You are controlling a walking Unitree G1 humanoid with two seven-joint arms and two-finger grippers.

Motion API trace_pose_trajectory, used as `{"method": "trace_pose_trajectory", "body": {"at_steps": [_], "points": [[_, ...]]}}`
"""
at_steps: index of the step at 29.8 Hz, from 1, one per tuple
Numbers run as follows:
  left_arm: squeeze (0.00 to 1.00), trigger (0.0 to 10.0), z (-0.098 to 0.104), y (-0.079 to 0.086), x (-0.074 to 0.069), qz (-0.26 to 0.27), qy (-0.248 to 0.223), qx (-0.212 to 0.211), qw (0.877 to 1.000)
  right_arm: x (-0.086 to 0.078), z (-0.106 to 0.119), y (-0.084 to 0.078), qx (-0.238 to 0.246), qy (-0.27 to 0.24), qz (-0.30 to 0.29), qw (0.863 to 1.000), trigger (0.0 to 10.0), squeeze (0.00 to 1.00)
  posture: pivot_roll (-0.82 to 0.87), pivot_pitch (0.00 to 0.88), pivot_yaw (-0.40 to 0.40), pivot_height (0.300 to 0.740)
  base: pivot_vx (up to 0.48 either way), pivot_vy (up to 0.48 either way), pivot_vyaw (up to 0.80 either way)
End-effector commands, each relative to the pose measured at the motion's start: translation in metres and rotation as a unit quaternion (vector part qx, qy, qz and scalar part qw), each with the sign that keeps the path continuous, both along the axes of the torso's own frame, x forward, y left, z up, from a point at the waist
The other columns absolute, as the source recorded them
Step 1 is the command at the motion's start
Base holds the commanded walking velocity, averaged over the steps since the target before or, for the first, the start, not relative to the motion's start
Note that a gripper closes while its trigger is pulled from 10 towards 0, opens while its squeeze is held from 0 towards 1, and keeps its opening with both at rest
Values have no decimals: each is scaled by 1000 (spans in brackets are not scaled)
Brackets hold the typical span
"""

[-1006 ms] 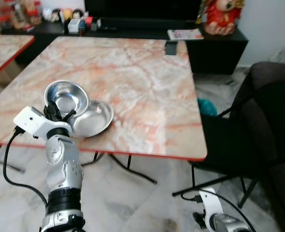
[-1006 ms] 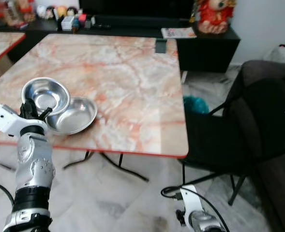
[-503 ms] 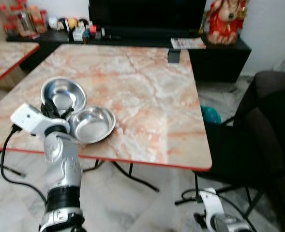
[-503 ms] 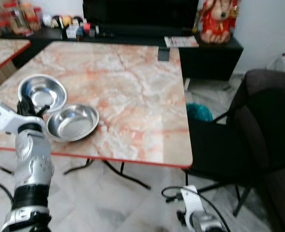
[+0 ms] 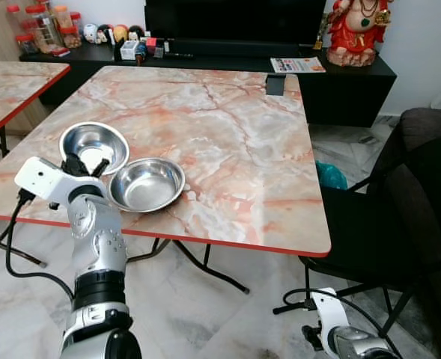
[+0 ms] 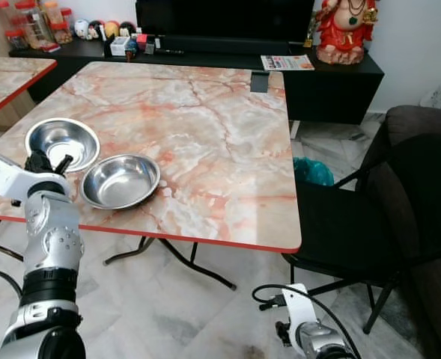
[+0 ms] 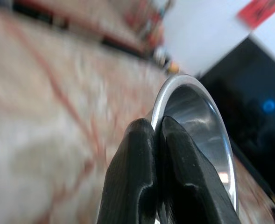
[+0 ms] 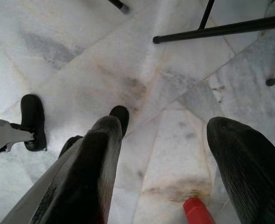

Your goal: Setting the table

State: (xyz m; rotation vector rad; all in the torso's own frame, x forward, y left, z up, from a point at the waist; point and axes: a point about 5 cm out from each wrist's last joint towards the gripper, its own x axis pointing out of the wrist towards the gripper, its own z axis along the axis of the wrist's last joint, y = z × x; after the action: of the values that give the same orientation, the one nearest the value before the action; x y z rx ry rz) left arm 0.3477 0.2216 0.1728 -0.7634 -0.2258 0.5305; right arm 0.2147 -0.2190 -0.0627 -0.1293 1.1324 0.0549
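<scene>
While our left gripper [image 5: 85, 166] sits at the near left corner of the marble tabletop [image 5: 227, 127], its two black fingers [image 7: 142, 177] are pinched together on the near rim of a steel bowl [image 5: 93, 143], one finger inside the wall and one outside. That bowl is held up in the air above the tabletop. A second steel bowl [image 5: 146, 184] lies on the tabletop, toward the near edge. We see a small dark object [image 5: 275, 84] standing at the far right corner of the tabletop. Our right gripper [image 8: 163, 163] hangs low by the marble floor [image 8: 81, 60], well apart from the table, its fingers spread wide with nothing between them. A black chair [image 6: 370, 217] stands along the right edge.
</scene>
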Motion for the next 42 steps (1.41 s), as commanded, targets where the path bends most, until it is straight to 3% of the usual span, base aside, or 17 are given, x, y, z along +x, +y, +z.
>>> {"method": "trace_pose_trajectory", "body": {"at_steps": [1, 6, 17, 31, 38, 42], "points": [[0, 10000, -1, -6, 6, -19, 3, -39, 999, 3, 3, -4, 1, -4, -5, 1000, 10000, 0, -98, 48, -15, 740, 0, 0, 0], [0, 10000, -5, -11, 6, -35, 21, -63, 997, 4, 4, -7, 2, -4, -5, 1000, 10000, 0, -98, 54, -17, 740, 0, 0, 0], [0, 10000, -14, -16, -1, -62, 48, -67, 995, 8, 6, -5, 6, -3, -2, 1000, 10000, 0, -93, 58, -20, 740, 0, 0, 0], [0, 10000, -20, -30, -6, -109, 73, -101, 986, 11, 6, 5, 10, -4, 2, 1000, 10000, 0, -94, 58, -20, 740, 0, 0, 0], [0, 10000, -19, -28, -3, -100, 78, -91, 988, 15, 9, 6, 10, -8, 2, 1000, 10000, 0, -95, 60, -20, 740, 0, 0, 0], [0, 10000, -16, -29, 8, -97, 70, -108, 987, 20, 12, 7, 11, -11, 2, 1000, 10000, 0, -97, 62, -19, 740, 0, 0, 0]]}}
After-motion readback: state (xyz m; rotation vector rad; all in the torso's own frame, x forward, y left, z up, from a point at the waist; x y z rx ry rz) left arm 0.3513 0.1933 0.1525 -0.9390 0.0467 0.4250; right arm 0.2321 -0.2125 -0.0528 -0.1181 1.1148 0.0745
